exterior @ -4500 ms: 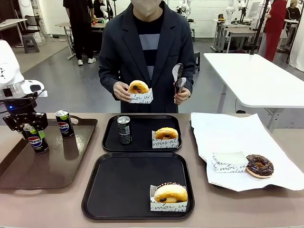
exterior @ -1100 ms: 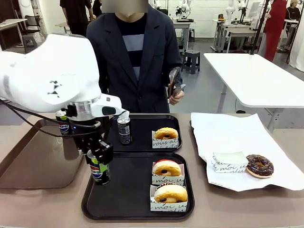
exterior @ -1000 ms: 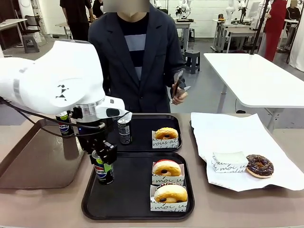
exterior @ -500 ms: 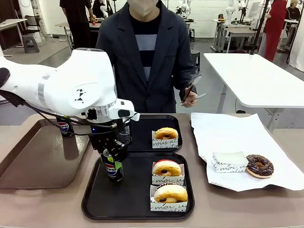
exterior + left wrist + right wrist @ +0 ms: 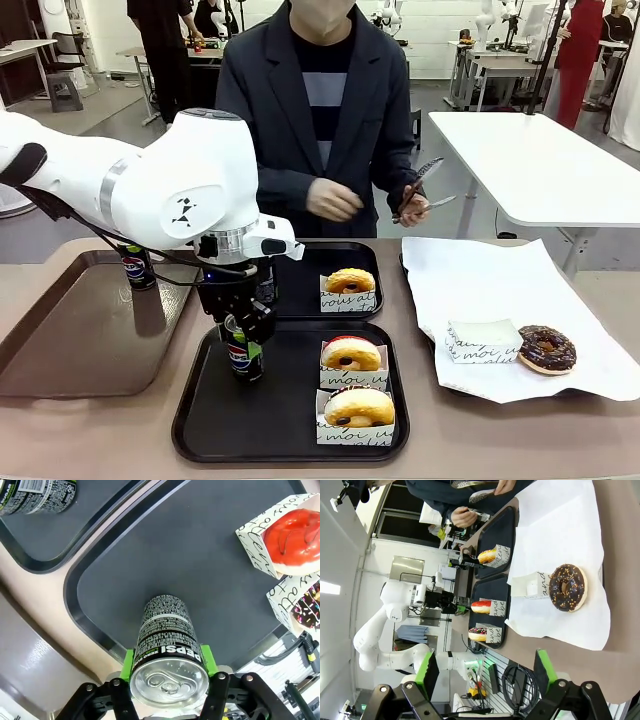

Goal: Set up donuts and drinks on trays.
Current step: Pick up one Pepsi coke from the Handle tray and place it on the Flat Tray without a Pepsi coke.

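Pinching a Pepsi can point(image 5: 242, 352), the left fingers point(image 5: 243, 335) hold it at the near tray's point(image 5: 290, 448) left side, beside two donuts point(image 5: 352, 378). Far tray point(image 5: 300, 308) looks done — one can point(image 5: 132, 268) waits on the brown tray point(image 5: 60, 350). Right fingers point(image 5: 485, 672) are spread, empty.

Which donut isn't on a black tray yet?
The chocolate-iced donut on the white paper at right; the other three sit in sleeves on black trays.

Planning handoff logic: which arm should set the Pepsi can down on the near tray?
Left. The left gripper is already shut on the Pepsi can, upright over the near tray beside its two donuts. The right gripper is open, off by the white paper.
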